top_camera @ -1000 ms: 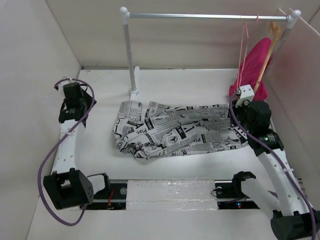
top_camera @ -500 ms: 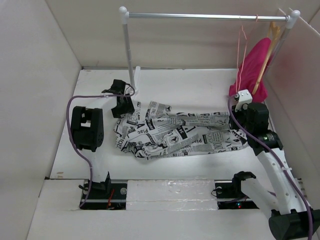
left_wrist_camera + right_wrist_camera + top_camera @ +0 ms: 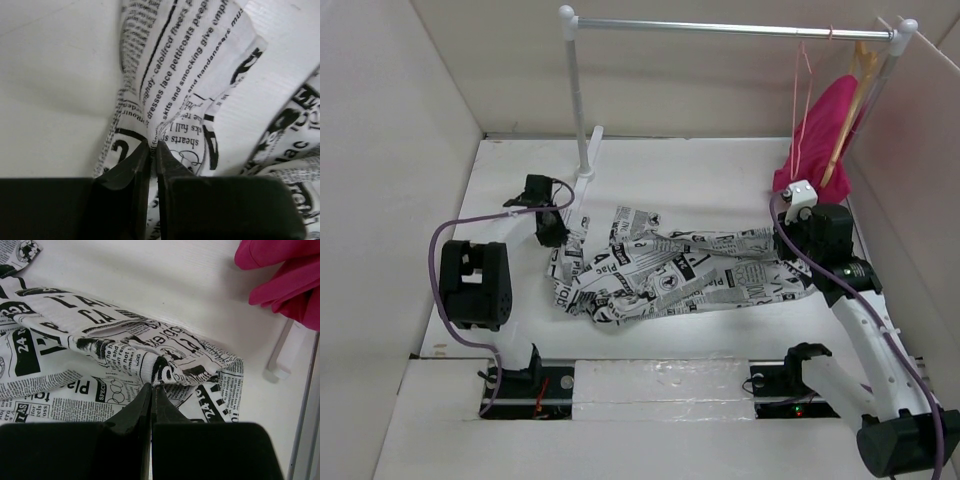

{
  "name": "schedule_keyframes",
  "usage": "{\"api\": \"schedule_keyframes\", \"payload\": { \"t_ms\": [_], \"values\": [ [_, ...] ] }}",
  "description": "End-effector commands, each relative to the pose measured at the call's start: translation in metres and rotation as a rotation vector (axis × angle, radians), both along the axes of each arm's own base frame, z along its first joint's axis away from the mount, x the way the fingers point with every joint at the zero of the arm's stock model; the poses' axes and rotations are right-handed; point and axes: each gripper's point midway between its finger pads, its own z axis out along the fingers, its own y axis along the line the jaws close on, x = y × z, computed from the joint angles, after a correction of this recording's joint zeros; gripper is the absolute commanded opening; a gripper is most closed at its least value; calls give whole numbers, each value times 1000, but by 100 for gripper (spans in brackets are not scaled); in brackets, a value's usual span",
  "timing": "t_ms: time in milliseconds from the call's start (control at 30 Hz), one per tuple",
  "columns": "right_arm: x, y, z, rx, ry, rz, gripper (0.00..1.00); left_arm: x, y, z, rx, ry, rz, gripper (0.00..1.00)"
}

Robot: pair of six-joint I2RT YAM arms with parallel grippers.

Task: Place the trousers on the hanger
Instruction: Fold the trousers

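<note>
The trousers (image 3: 680, 265), white with black newspaper print, lie crumpled across the middle of the table. My left gripper (image 3: 556, 240) is shut on their left end; the left wrist view shows a fold of the trousers (image 3: 185, 60) pinched between the jaws of the left gripper (image 3: 152, 146). My right gripper (image 3: 798, 245) is at their right end, and in the right wrist view the right gripper (image 3: 151, 386) is shut on a bunched fold of the trousers (image 3: 100, 355). The hanger (image 3: 802, 100), thin salmon-pink wire, hangs from the rail near its right end, above the right gripper.
A metal rail (image 3: 720, 30) spans the back on a white post (image 3: 578, 100). A magenta garment (image 3: 825, 125) on a wooden hanger (image 3: 855, 90) hangs at the far right, beside the wire one. Cardboard walls (image 3: 380, 150) close the table in on three sides.
My left arm swung in from the left wall, opened, and shut on the trousers' left end, which has bunched up. The right gripper has lowered its end slightly.
</note>
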Motion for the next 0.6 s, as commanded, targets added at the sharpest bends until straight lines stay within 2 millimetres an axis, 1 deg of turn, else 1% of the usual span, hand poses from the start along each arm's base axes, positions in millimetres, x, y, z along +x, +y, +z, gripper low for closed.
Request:
{"api": "schedule_keyframes", "payload": {
  "t_ms": [0, 33, 67, 100, 133, 167, 200, 233, 267, 300, 333, 367, 400, 433, 467, 500, 533, 567],
  "values": [
    [9, 3, 15, 5, -62, 26, 0, 11, -18, 33, -60, -71, -72, 2],
    [10, 3, 18, 3, -72, 25, 0, 10, -6, 34, -3, -71, -21, 0],
    [11, 3, 21, 2, -78, 25, 0, 7, 5, 34, 17, -64, 19, 0],
    [11, 2, 21, 0, -77, 22, 0, 0, 31, 36, 76, -53, 100, 0],
    [11, 0, 22, -8, -80, 12, 0, -5, 52, 37, 118, -49, 192, 0],
    [11, -3, 17, -12, -62, 0, 0, -19, 69, 31, 131, -23, 260, 0],
    [11, -4, 13, -16, -52, -2, 0, -29, 86, 43, 137, -52, 334, 0],
    [11, -8, 10, -17, -42, -16, 0, -40, 123, 49, 145, -71, 470, 0],
    [9, -9, 3, -21, -20, -19, 0, -57, 139, 46, 134, -67, 577, 0],
    [9, -14, 0, -22, -10, -39, 0, -69, 157, 67, 137, -141, 670, 0],
    [8, -18, -2, -24, -4, -54, 0, -87, 188, 77, 144, -182, 803, 0],
    [9, -18, -4, -26, -4, -52, 0, -96, 194, 80, 136, -206, 848, 0],
    [11, -21, -7, -33, 6, -59, 0, -98, 196, 91, 149, -243, 854, 20],
    [13, -19, -10, -30, 10, -50, 0, -95, 191, 90, 135, -229, 829, 37],
    [17, -18, -10, -33, 9, -44, 0, -89, 184, 95, 114, -243, 799, 66],
    [19, -18, -13, -34, 18, -41, 0, -81, 178, 92, 94, -235, 755, 71],
    [22, -16, -17, -31, 40, -31, 0, -75, 169, 97, 65, -254, 715, 74],
    [23, -15, -18, -32, 50, -21, 0, -64, 155, 108, 60, -295, 643, 72]
  ]
}}
